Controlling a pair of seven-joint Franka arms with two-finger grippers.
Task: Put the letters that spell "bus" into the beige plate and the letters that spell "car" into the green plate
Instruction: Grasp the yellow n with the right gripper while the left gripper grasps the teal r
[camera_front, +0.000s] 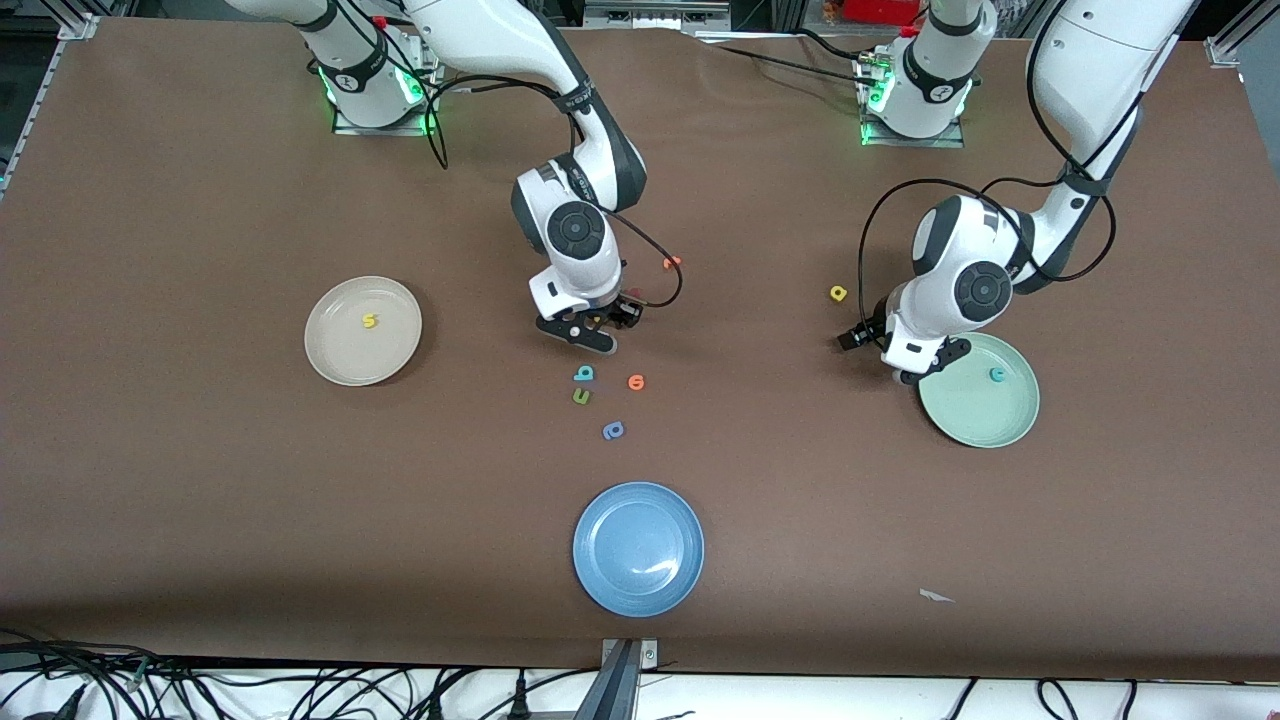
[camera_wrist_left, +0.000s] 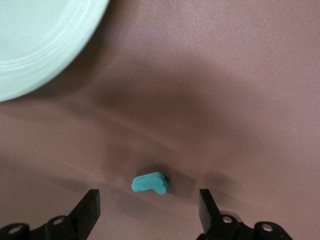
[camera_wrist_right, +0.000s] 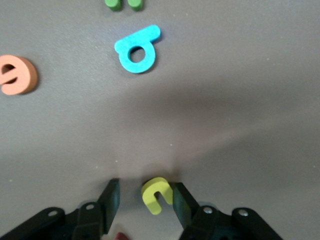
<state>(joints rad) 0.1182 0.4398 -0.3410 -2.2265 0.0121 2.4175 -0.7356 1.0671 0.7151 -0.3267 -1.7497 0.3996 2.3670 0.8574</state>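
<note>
The beige plate (camera_front: 340, 362) holds the yellow "s" (camera_front: 369, 321). A teal "c" (camera_front: 996, 375) lies in the green plate (camera_front: 975, 420) (camera_wrist_left: 40, 45). My right gripper (camera_front: 585, 340) (camera_wrist_right: 146, 192) is down at the table, open around the yellow "u" (camera_wrist_right: 157, 194), which touches one finger while the other stands apart. The teal "b" (camera_front: 583, 374) (camera_wrist_right: 137, 50) lies just nearer the front camera. My left gripper (camera_front: 915, 370) (camera_wrist_left: 149, 200) is low beside the green plate, open wide, with the teal "r" (camera_wrist_left: 149, 183) on the table between its fingers. The yellow "a" (camera_front: 838, 293) lies close by.
A green u-shaped letter (camera_front: 581, 396) (camera_wrist_right: 124, 4), an orange letter (camera_front: 636, 381) (camera_wrist_right: 17, 75) and a periwinkle letter (camera_front: 613, 430) cluster near the "b". Another orange letter (camera_front: 672, 262) lies beside the right arm. A blue plate (camera_front: 638, 590) sits near the front edge.
</note>
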